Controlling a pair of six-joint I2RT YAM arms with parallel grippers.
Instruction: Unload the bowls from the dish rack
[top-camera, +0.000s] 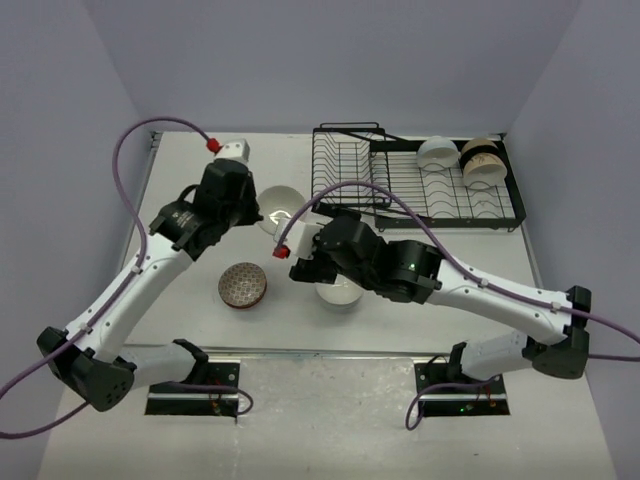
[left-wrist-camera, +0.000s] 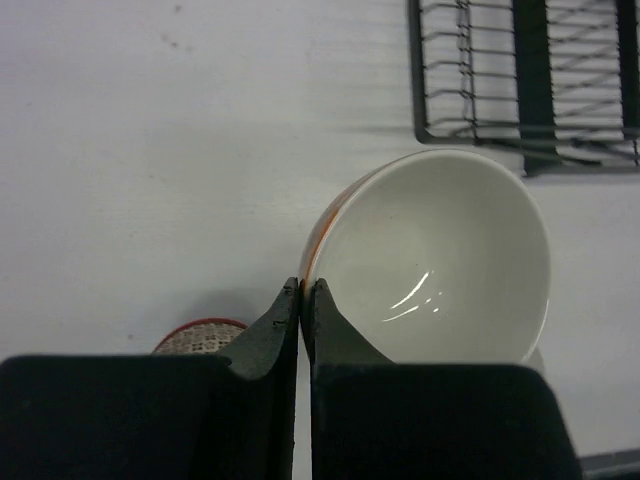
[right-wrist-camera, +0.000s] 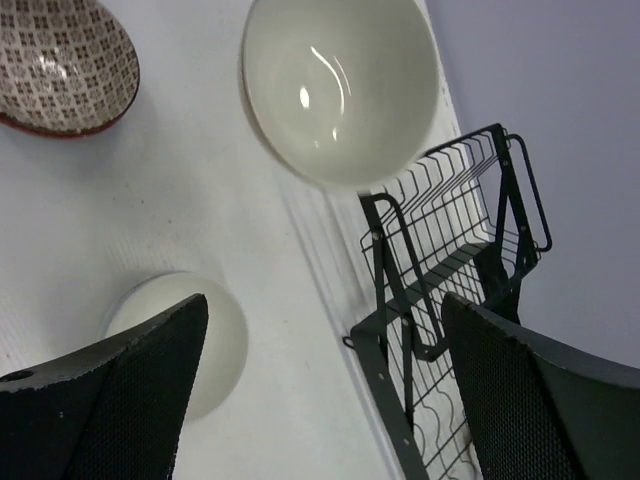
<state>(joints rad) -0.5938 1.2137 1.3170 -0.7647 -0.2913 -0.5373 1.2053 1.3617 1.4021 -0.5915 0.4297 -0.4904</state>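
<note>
While two bowls stand in the dish rack (top-camera: 415, 185), two lie out on the table (top-camera: 290, 335) in front of it and the large white one is held up by the left gripper. All are round, so there is no long axis to note, only which way the mouth faces.

- Large white bowl (top-camera: 282, 203): mouth up, just off the near left corner of the rack. The left wrist view shows a thin orange line on the outside below the rim.
- Patterned bowl (top-camera: 243, 285): mouth up, brown-and-white lattice inside, reddish edge. It sits closer to the arm bases, left of centre and well apart from the rack.
- Small white bowl (top-camera: 345, 297): near the table's centre, mostly covered from above. Mouth up or down — cannot tell.
- In the rack: a white rack bowl (top-camera: 438, 152) and a beige bowl (top-camera: 483, 160) with dark bands, side by side at the far right corner of the wide section.

The rack's long axis runs left to right along the far edge, with the smaller basket at its left end.

Left gripper (left-wrist-camera: 300, 292): jaws closed on the large white bowl's left rim, holding it. The left arm stretches diagonally from its base toward the far middle, wrist turned toward that bowl.

Right gripper (right-wrist-camera: 325, 310): jaws spread wide and holding nothing, tilted toward the large white bowl; the small white bowl lies nearer one finger. The right arm reaches from its base leftward across the table — forearm low, elbow out to the right.
</note>
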